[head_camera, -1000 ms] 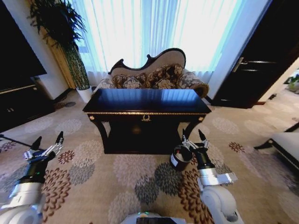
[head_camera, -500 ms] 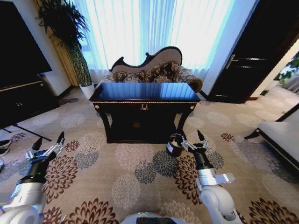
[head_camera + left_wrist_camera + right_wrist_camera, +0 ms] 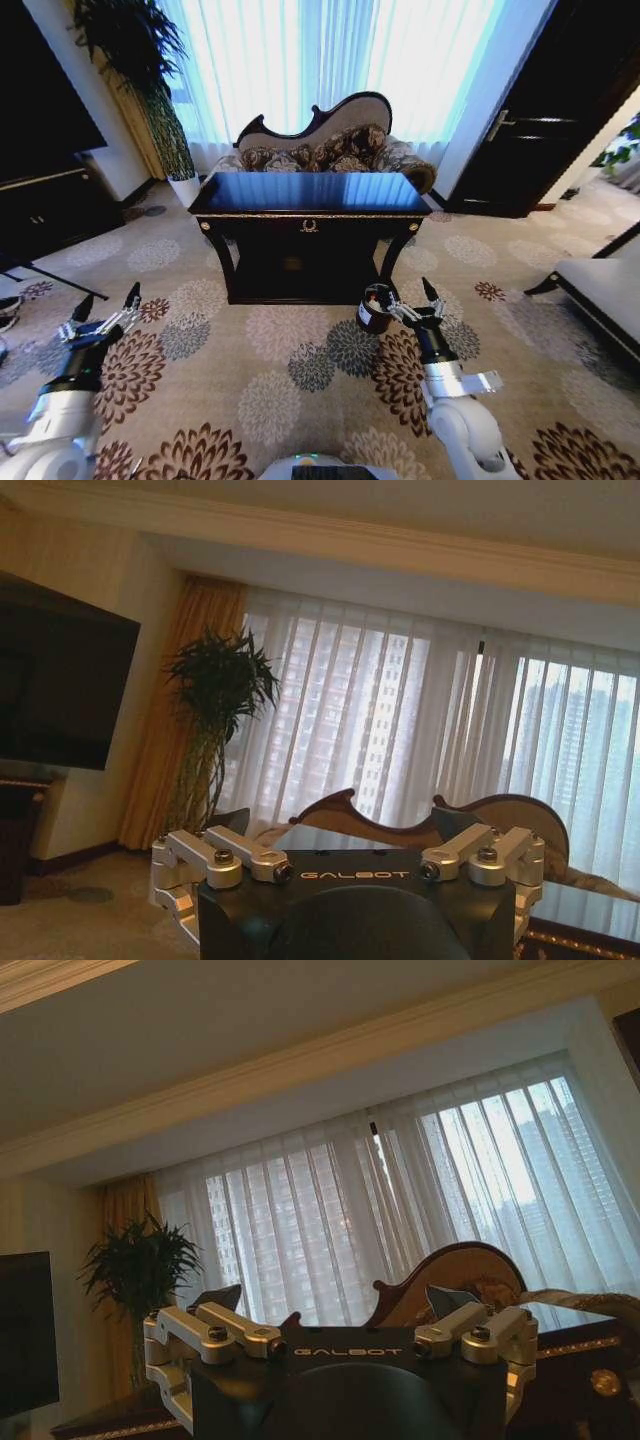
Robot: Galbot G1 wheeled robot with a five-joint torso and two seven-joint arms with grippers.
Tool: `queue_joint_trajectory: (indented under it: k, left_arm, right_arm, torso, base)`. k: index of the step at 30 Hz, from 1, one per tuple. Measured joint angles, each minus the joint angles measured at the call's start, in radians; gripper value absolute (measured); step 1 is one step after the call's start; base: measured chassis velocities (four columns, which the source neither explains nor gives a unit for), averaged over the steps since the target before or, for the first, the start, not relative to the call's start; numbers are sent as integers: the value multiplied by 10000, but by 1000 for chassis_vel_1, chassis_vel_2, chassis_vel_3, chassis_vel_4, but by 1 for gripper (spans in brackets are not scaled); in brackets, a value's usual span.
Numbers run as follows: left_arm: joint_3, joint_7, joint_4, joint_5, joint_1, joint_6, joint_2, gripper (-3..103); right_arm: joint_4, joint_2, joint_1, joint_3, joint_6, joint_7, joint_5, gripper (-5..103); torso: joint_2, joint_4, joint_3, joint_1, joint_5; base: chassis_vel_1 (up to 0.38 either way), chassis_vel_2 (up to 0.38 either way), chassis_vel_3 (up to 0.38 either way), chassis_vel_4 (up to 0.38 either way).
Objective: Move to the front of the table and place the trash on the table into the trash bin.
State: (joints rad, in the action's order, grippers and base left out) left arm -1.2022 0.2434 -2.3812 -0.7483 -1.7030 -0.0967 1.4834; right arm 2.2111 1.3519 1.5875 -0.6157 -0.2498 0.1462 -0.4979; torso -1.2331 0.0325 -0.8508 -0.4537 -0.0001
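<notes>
The dark glossy table (image 3: pixel 310 194) stands ahead at the middle of the head view, in front of a patterned sofa. I cannot make out any trash on its reflective top. The small dark trash bin (image 3: pixel 375 309) with a pale label sits on the carpet by the table's right front leg. My right gripper (image 3: pixel 410 297) is raised just right of the bin, open and holding nothing. My left gripper (image 3: pixel 108 302) hangs open over the carpet at the far left. In the wrist views the left gripper (image 3: pixel 340 828) and the right gripper (image 3: pixel 335 1302) both point towards the window, empty.
A patterned sofa (image 3: pixel 330 150) stands behind the table. A potted plant (image 3: pixel 150 90) and a dark TV cabinet (image 3: pixel 50 205) are on the left. A dark door (image 3: pixel 540 110) and a bench (image 3: pixel 600 295) are on the right. Flowered carpet (image 3: pixel 280 370) lies between me and the table.
The whole head picture has shifted, so the camera moved: the table now looks smaller and farther up than one second ago. Both arms keep the same raised, open pose.
</notes>
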Motion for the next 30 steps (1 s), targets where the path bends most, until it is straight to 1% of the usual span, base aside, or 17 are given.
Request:
queue_joint_trajectory:
  k: [8, 11, 17, 25, 28, 29, 30]
  left_arm:
    - [12, 29, -33, 71, 3, 9, 1, 100]
    - [34, 47, -23, 128, 7, 37, 14, 100]
    - [58, 92, 74, 204, 46, 104, 25, 100]
    - [108, 93, 57, 379, 52, 104, 70, 100]
    - [116, 13, 26, 426, 25, 48, 114, 100]
    - [139, -134, 26, 444, 20, 7, 141, 100]
    - [139, -134, 26, 444, 20, 7, 141, 100]
  right_arm:
    - [0, -7, 9, -5, -55, -2, -10, 100]
    - [3, -12, -17, 53, -43, -3, -11, 100]
    - [4, 11, -91, 275, 17, 19, 40, 100]
    - [-193, 5, -225, 480, 7, 203, 62, 100]
    - [-276, -174, -316, 973, -48, 133, 171, 100]
    - [-235, -232, -325, 1153, -18, -7, 204, 100]
    - [-235, -232, -325, 1153, -18, -7, 204, 100]
  torso:
    - [-6, 2, 4, 11, 2]
    - [-13, 0, 7, 17, 0]
    - [7, 0, -7, -20, -1]
    - [-1, 1, 1, 4, -1]
    - [-3, 0, 1, 3, 1]
    - [-2, -1, 1, 2, 0]
    - [-2, -1, 1, 2, 0]
  base:
    - [223, -224, -204, 203]
    - [92, -145, -118, 108]
    - [-6, 22, 21, -16]
    - [-19, 19, 7, -18]
    - [0, 0, 0, 0]
    - [0, 0, 0, 0]
    - [0, 0, 0, 0]
